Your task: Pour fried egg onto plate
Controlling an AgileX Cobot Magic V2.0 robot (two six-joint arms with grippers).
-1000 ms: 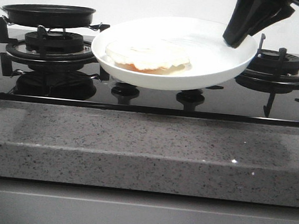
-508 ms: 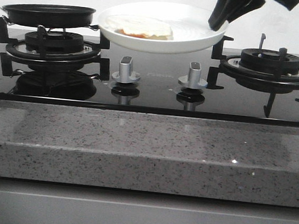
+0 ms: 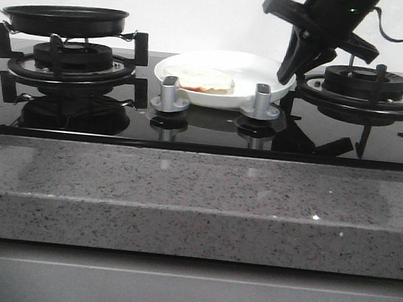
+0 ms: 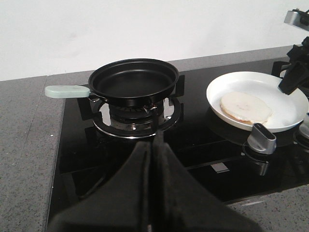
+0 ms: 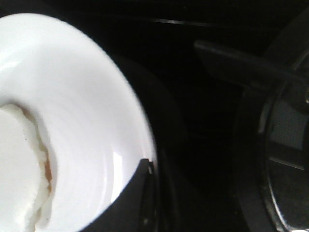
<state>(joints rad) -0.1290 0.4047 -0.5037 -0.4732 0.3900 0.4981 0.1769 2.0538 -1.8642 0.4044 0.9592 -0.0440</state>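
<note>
Step in hand: setting the plate [image 3: 226,78] down on the glass hob between the two burners, behind the two knobs [image 3: 169,93]; egg already on it, so the task reads as nearly done.
Fried egg [image 3: 205,81]: lying flat on the plate's left half, inside the rim; none left in the frying pan [image 4: 133,79].
Right gripper [image 3: 289,72]: pinching the plate's right rim, one finger [image 5: 137,203] lying over the inner wall.
Left gripper [image 4: 150,159]: pressed together, holding nothing, well back from the pan.
Doing it well: plate kept level until fully seated; jaws to part only then, and to lift straight off the rim, clear of the right burner grate [image 3: 368,85] just beside.
Plate: glossy white, wide, shallow, low curved rim; likely slippery in a pinch.
Egg: pale cream top, orange-brown edge, soft-looking, roundish.
Pan: matte black, shallow, pale green handle [image 4: 66,91], seated on the left burner.
Hob: black, mirror-like glass; speckled grey stone counter [image 3: 197,200] in front.
</note>
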